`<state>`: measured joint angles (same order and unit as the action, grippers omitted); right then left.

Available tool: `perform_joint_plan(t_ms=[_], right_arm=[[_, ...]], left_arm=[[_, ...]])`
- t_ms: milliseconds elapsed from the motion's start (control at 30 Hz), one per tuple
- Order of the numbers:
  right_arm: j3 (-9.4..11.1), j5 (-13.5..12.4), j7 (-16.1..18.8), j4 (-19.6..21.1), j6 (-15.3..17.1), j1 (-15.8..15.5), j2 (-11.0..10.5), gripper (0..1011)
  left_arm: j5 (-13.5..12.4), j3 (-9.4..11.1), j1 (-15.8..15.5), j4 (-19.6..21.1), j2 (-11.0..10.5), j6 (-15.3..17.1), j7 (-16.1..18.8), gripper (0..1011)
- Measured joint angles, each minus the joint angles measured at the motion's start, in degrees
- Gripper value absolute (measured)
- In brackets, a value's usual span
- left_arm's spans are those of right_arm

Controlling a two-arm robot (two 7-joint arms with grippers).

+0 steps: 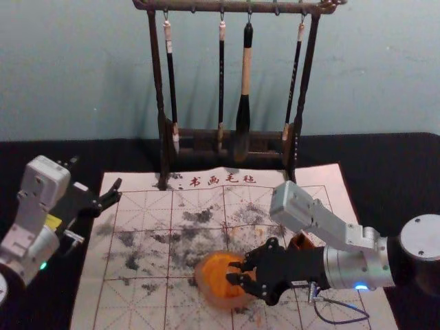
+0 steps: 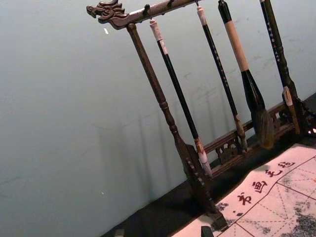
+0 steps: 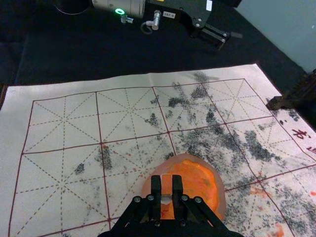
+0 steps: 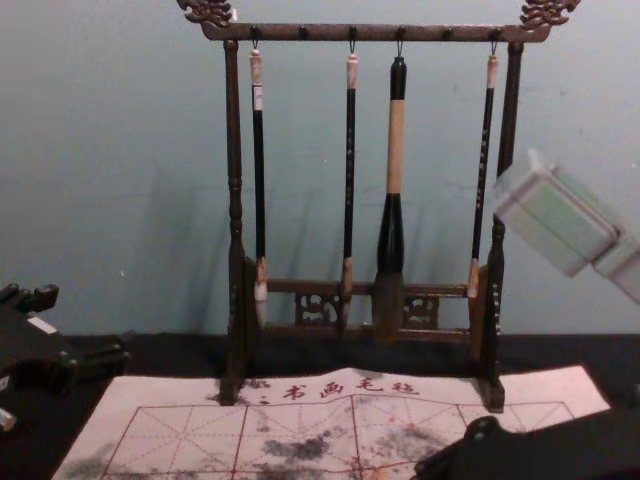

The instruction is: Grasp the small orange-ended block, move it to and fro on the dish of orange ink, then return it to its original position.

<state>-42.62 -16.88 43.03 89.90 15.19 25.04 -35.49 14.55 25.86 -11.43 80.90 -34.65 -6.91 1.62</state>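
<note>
My right gripper (image 1: 235, 271) reaches in from the right over the round dish of orange ink (image 1: 218, 293). Seen in the right wrist view, the right gripper (image 3: 167, 191) is shut on the small block (image 3: 167, 184), whose upper face is orange and whose near side is pale. The block is above the ink in the dish (image 3: 221, 195); whether it touches the ink I cannot tell. My left gripper (image 1: 98, 218) is parked open at the left of the mat, and in the left wrist view its fingertips stand apart.
A dark wooden rack (image 1: 159, 82) with several hanging brushes stands behind the ink-stained mat (image 1: 137, 227). A brown and orange object (image 1: 300, 242) is just behind the right gripper, partly hidden by it. Black cloth surrounds the mat.
</note>
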Motion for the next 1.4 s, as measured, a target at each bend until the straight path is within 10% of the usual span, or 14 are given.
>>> perform_joint_plan(t_ms=[767,1400], right_arm=[[-0.08,0.35,-0.71,-4.84,-0.71,2.66,2.60,92],[2.76,-2.62,-2.03,-0.77,-0.33,-0.43,-0.60,92]], left_arm=[[0.00,0.00,0.00,0.00,0.00,0.00,0.00,1001],[0.00,0.00,0.00,0.00,0.00,0.00,0.00,1002]])
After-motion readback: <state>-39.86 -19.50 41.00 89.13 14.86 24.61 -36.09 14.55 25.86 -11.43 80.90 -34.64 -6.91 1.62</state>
